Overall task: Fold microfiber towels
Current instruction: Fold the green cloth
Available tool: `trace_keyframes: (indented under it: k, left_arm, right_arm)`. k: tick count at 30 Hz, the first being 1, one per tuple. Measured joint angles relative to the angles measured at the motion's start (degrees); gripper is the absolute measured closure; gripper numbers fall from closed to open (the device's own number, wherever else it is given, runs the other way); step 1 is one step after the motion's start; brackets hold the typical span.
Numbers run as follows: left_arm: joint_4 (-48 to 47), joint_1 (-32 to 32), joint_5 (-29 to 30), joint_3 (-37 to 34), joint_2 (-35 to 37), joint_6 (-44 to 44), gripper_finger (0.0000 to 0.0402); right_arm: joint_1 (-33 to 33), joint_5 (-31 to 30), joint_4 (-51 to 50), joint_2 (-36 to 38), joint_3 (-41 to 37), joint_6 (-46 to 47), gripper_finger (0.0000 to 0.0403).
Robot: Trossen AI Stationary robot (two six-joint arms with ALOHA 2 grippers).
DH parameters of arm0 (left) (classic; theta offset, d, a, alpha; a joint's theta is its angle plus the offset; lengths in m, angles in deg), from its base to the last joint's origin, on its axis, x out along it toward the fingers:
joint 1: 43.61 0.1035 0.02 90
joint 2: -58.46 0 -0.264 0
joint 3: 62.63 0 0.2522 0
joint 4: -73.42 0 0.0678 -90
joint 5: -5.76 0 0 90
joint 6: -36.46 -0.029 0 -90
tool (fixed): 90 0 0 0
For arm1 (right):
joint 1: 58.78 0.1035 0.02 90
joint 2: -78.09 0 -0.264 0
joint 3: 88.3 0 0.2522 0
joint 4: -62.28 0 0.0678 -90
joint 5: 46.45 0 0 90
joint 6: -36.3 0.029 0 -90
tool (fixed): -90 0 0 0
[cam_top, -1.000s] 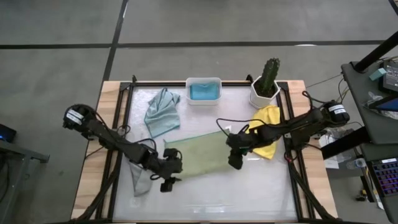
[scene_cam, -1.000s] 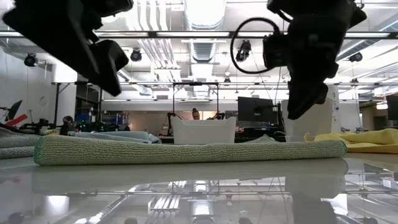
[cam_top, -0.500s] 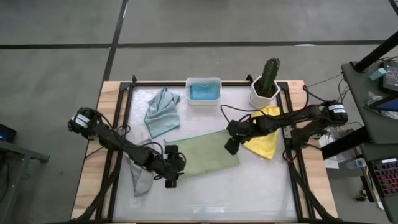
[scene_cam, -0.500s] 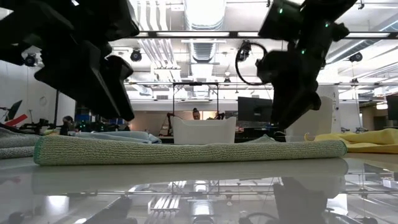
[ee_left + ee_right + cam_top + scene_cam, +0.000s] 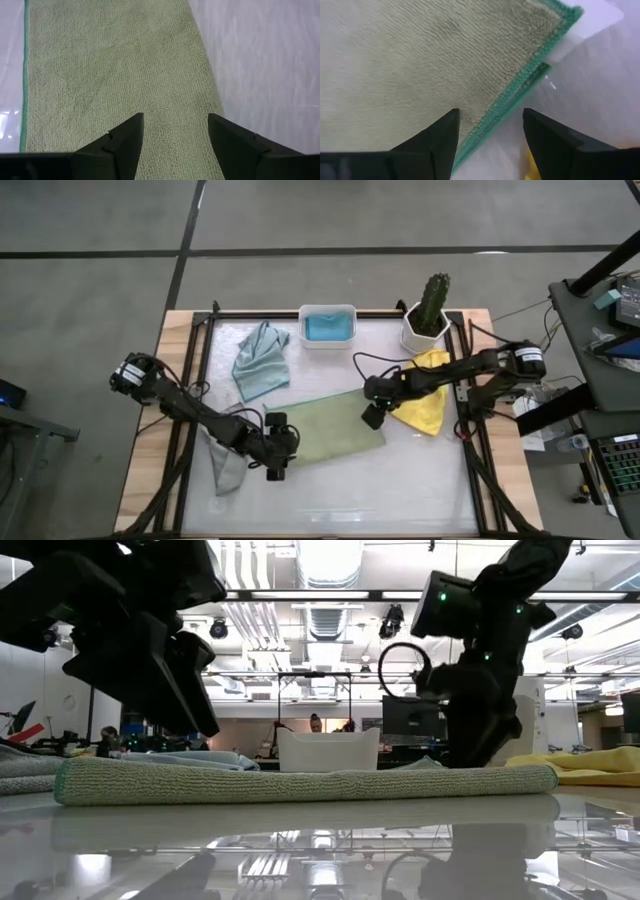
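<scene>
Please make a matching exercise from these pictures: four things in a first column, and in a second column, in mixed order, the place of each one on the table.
Things:
1. green towel
2. yellow towel
3. blue towel
4. cactus

Places:
A. inside the white tub at the table's far edge
B. in a white pot at the far right corner
C. folded flat in the middle, between the two grippers
D. on the right side, under the right arm

Pairs: 1-C, 2-D, 3-A, 4-B
</scene>
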Motion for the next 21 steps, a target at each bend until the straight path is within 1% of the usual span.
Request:
trace_keyframes:
  k: [1, 5, 8, 10, 15, 18, 21]
  left_arm:
    - [0.02, 0.0, -0.01, 0.0, 0.0, 0.02, 0.0196]
    - [0.0, 0.0, -0.02, 0.0, 0.0, -0.02, 0.0196]
    - [0.0, 0.02, -0.02, 0.0, 0.0, 0.0, 0.0196]
    - [-0.08, 0.02, -0.03, 0.2, 0.02, 0.45, 0.0196]
    - [-1.78, -0.14, -0.08, 1.28, 1.62, 1.8, 0.0196]
    - [-9.67, -0.32, -0.35, 1.76, 3.36, 2.13, 0.0196]
    - [-16.62, -0.63, -0.52, 0.86, 5.05, 4.45, 0.0196]
  right_arm:
    - [0.0, 0.3, 0.61, -0.4, 0.02, -0.63, 0.0192]
    - [0.0, 5.51, 4.98, -1.66, 0.11, -2.61, 0.0197]
    - [0.02, 7.74, 7.99, -2.03, 0.0, -3.32, 0.0214]
    - [0.02, 8.06, 9.07, -2.09, 0.0, -3.11, 0.0229]
    - [0.02, 8.02, 9.27, -1.71, -0.02, -2.22, 0.0284]
    - [0.02, 7.97, 9.34, -1.57, -0.02, -1.63, 0.0323]
    - [0.04, 7.99, 9.25, -1.47, -0.02, -1.25, 0.0364]
